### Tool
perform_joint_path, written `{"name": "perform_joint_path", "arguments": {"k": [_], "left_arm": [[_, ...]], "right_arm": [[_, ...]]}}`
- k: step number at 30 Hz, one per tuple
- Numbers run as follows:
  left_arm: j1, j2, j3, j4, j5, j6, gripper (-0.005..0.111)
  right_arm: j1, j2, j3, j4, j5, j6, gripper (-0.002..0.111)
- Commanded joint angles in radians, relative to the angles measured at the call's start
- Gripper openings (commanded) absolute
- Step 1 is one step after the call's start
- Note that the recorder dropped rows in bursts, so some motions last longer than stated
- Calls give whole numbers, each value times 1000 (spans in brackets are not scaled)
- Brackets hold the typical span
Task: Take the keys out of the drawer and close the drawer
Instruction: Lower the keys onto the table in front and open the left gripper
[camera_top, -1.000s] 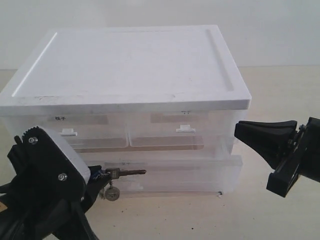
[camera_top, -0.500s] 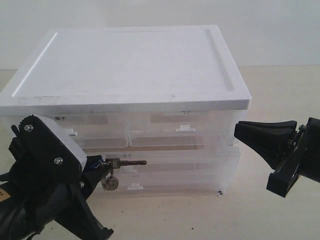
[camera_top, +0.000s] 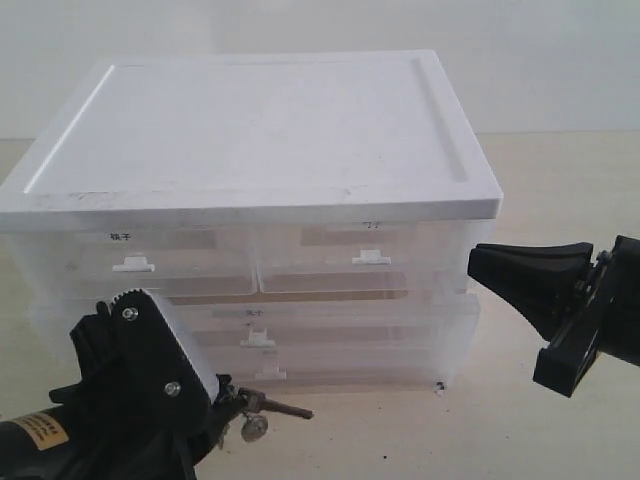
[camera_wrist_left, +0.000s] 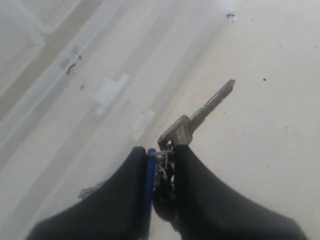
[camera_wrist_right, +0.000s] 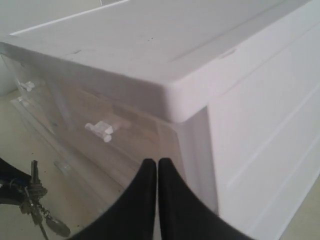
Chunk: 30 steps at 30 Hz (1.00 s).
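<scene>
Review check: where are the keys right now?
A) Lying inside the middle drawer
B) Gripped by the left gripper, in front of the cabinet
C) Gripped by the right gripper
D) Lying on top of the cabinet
B: the left gripper is shut on the keys, with one key sticking out past its jaws, in front of the cabinet and outside the drawer.

- A small dark label (camera_top: 121, 237) stood on the top-left drawer (camera_top: 190, 265), at 12 o'clock from its tab handle (camera_top: 133, 265). It looked like two characters, too small to read.
- A fainter mark (camera_top: 372, 225) stood on the top-right drawer (camera_top: 320, 262), illegible.
- A tiny mark (camera_top: 252, 313) stood on the middle drawer (camera_top: 380, 335), illegible.
- An orange sticker (camera_top: 40, 432) with black print stood on the left arm (camera_top: 120, 400), unreadable.
</scene>
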Motion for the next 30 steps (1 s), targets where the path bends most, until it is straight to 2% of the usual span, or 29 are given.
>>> {"name": "perform_joint_path", "arguments": {"k": [1,3,6,9,12,15,16,21,23,30], "left_arm": [[2,30,2,7,-68,-17,40],[2,32,2,5,-79,-17,45],[2,32,2,5,-84,-30,45],[2,32,2,5,-17,-74,44],[2,32,2,5,43,-73,32],[2,32,2,24,9,-70,7],[2,32,2,28,-16,-70,5],[2,33,0,28,-212,-115,5],[7,37,-2,48,-224,-120,5],[91,133,-6,203,-190,-277,5]], "right_arm": [[-2,1,-3,-4,-8,1,0],[-2,1,-3,-4,-8,1,0],[-2,1,-3,-4,-8,1,0],[-2,1,-3,-4,-8,1,0],[-2,1,-3,-4,-8,1,0],[-2,1,-3,-4,-11,1,0],[-2,1,-3,-4,-11,1,0],[-2,1,-3,-8,-9,1,0],[-2,1,-3,-11,-9,1,0],[-2,1,-3,-15,-9,0,0]]}}
